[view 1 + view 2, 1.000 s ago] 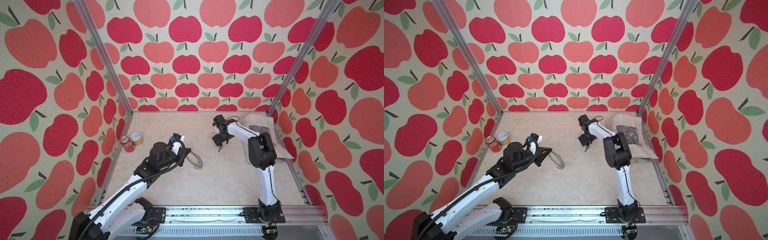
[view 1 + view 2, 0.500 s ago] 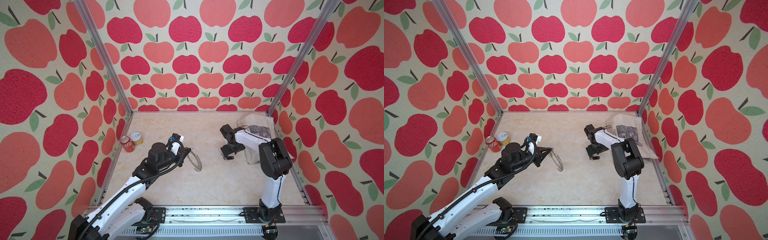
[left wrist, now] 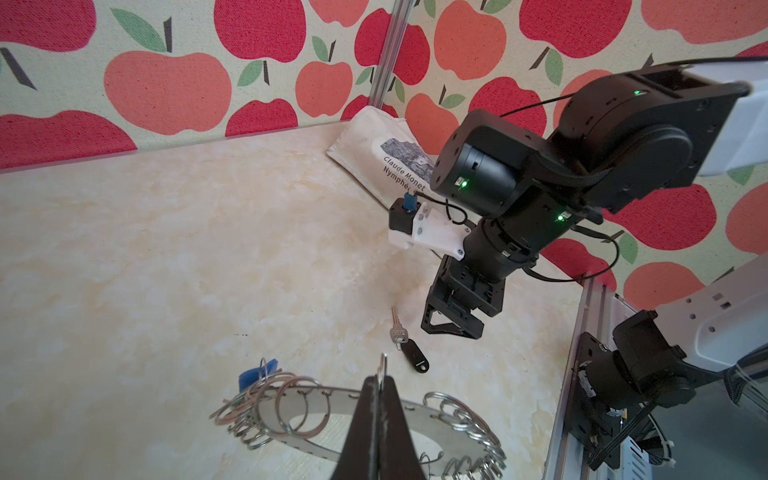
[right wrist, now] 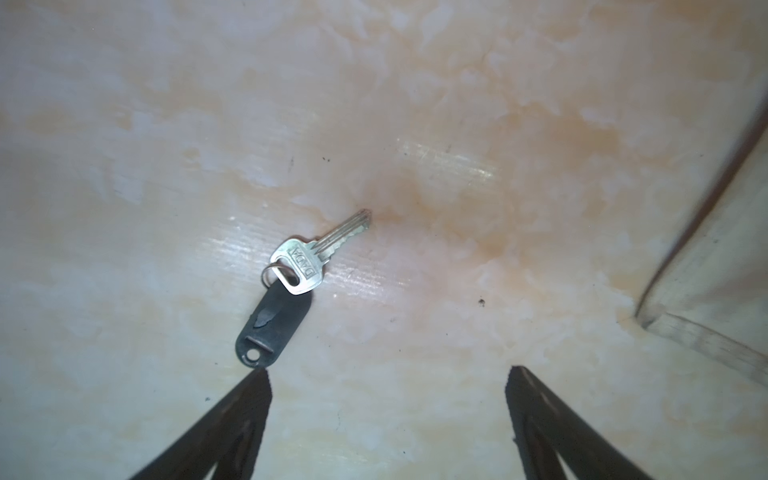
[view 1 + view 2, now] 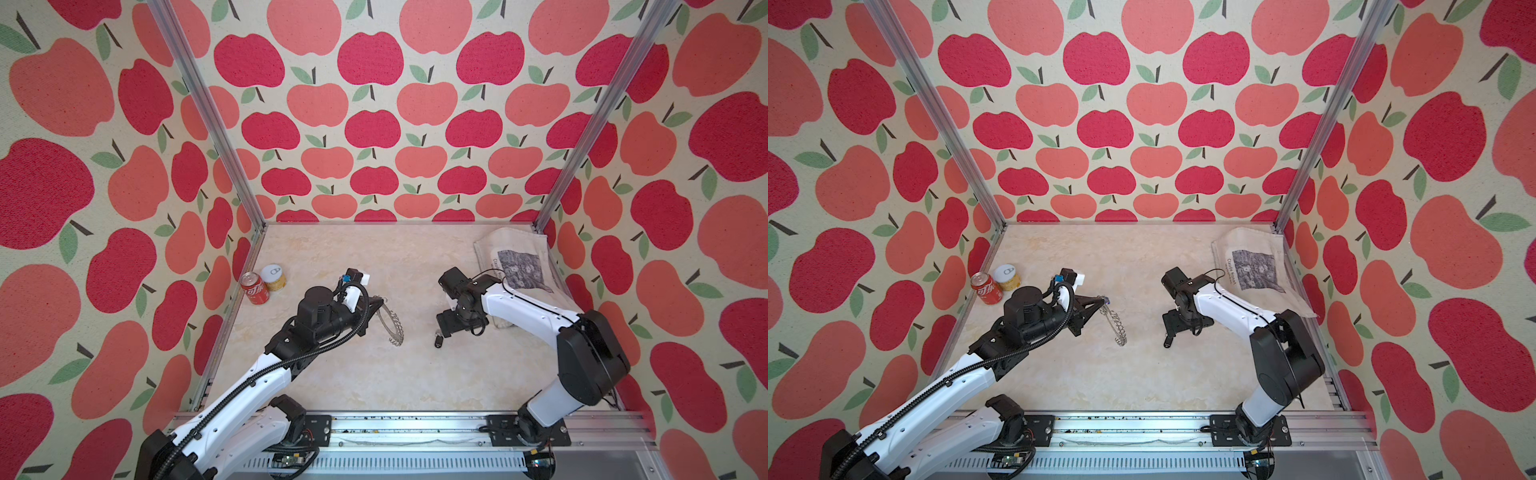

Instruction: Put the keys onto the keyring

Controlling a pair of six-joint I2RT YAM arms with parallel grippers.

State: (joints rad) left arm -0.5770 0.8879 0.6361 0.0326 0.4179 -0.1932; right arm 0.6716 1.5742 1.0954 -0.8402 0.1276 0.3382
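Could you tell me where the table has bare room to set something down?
Bare: the front of the table by the rail, and the back middle between the cans and tote bag. Crowded: the centre, around the keyring in the left claw, the black-tagged key and right claw.

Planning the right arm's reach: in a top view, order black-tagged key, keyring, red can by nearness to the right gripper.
1. black-tagged key, lying just beside the right gripper.
2. keyring, toward the centre, in the left gripper.
3. red can, far left.

key (image 4: 309, 264): shiny metal | tag (image 4: 274, 328): matt black plastic | table (image 4: 415, 104): glossy
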